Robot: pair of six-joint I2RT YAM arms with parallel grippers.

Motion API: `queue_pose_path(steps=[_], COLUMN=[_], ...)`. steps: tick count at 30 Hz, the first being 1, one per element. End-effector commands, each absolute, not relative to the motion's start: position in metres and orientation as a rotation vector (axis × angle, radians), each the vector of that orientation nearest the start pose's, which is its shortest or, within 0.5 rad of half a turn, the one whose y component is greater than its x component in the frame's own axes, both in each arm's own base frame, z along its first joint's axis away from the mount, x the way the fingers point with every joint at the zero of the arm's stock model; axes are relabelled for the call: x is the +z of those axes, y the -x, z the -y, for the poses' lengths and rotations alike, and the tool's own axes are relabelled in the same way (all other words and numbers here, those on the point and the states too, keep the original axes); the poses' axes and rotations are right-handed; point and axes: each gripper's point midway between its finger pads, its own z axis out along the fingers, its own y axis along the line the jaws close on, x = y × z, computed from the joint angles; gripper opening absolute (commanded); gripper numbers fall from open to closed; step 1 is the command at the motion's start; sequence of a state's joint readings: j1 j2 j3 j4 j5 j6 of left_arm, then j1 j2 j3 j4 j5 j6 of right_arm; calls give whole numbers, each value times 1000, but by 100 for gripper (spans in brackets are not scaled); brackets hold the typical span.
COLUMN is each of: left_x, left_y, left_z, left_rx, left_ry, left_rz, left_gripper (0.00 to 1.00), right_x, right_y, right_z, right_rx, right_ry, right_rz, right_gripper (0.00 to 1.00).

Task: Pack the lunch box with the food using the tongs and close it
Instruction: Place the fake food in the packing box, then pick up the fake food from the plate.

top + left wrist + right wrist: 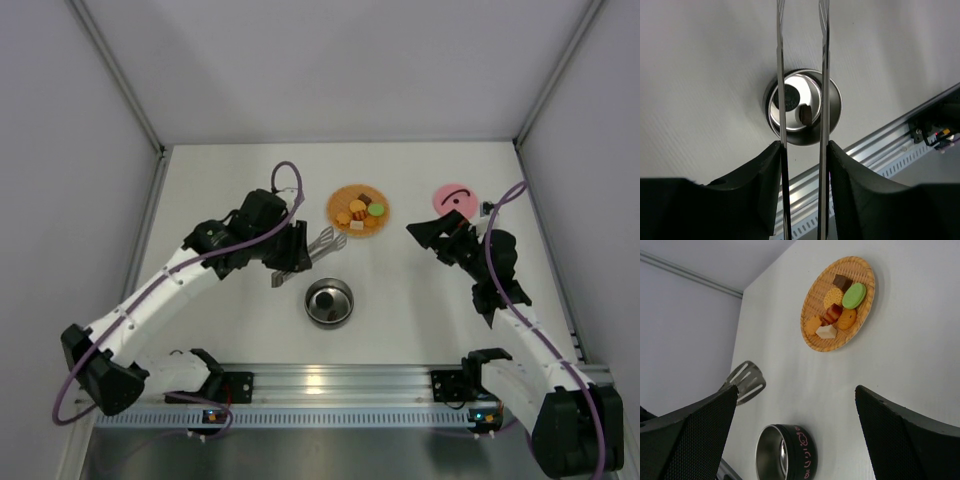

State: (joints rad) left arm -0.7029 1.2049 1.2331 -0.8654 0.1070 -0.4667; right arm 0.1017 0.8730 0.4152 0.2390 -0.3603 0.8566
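two slim arms of the tongs point(781, 100) run straight ahead from my left jaws, which clamp them. the lunch box point(834, 106) sits below, the food point(358, 211) past the tips — right jaws gape, empty.

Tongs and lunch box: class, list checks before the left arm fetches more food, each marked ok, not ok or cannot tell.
1. The tongs sit between the left gripper jaws: ok.
2. Grip firm enough: cannot tell.
3. The lunch box upright, open, two pieces inside, room left: ok.
4. The food waiting on the woven plate: ok.
5. The pink lid off, apart from the box: ok.
6. The right gripper open, clear of the plate: ok.
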Motion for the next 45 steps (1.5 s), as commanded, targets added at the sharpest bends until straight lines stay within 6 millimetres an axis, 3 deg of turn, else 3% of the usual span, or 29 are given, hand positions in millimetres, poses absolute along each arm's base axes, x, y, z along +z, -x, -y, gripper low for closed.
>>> queue_pose_path(steps=[1, 2, 6, 12, 27, 45], left_x=[240, 246, 232, 213, 174, 165], left_y=[-257, -263, -290, -307, -319, -328], left_z=[249, 252, 264, 283, 297, 310], left_rx=[-630, -627, -556, -555, -497, -464], left_ry=[-258, -253, -244, -271, -305, -306], left_rz=[-2357, -2341, -2361, -2397, -2461, -2462], left_gripper=[46, 48, 48, 48, 48, 50], right_x=[214, 213, 213, 214, 216, 216], right_y=[-309, -309, -309, -309, -310, -308], right_z=[-118, -118, -118, -118, -118, -117], right_rx=[983, 984, 984, 986, 984, 972], right_ry=[-391, -390, -390, -391, -388, -383], right_rz=[-1752, -1754, -1754, -1754, -1750, -1748], right_gripper=[99, 99, 100, 99, 99, 99])
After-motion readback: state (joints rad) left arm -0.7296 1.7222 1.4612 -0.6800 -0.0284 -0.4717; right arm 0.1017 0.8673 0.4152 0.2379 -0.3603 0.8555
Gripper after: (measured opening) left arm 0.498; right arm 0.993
